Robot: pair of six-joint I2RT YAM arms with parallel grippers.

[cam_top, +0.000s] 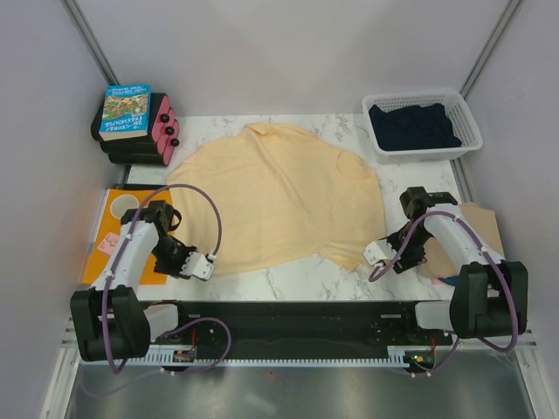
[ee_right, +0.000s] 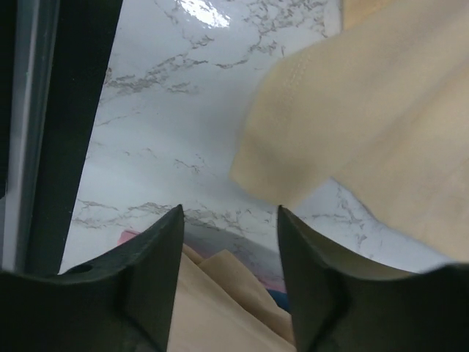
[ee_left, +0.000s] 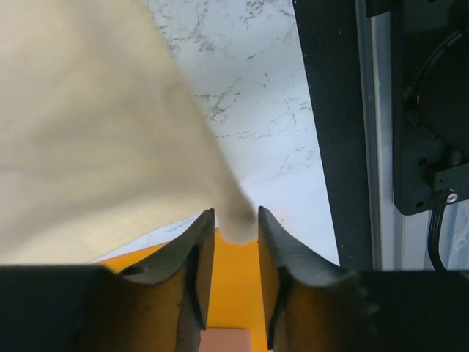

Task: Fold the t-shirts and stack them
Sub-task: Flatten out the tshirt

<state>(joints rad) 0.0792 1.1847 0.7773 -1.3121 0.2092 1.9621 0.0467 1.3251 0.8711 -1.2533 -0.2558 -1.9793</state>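
"Yellow cloth in the left claw (ee_left: 234,217)?"

"No. Its two fingers have let go of the near-left corner of the one pale yellow t-shirt (cam_top: 279,196), above the orange sheet (ee_left: 233,293)."

"And the right claw (ee_right: 230,220)?"

"Spread wide, gripping nothing. The shirt's near-right corner lies just beyond its tips on the marble counter (ee_right: 161,110). One tan t-shirt (ee_right: 220,308) is bunched beneath that claw."

"What's farther out?"

"One white basket (cam_top: 428,154) at the far right holds one dark navy t-shirt (cam_top: 413,125). One book (cam_top: 125,112) tops a black stack (cam_top: 131,144) at the far left."
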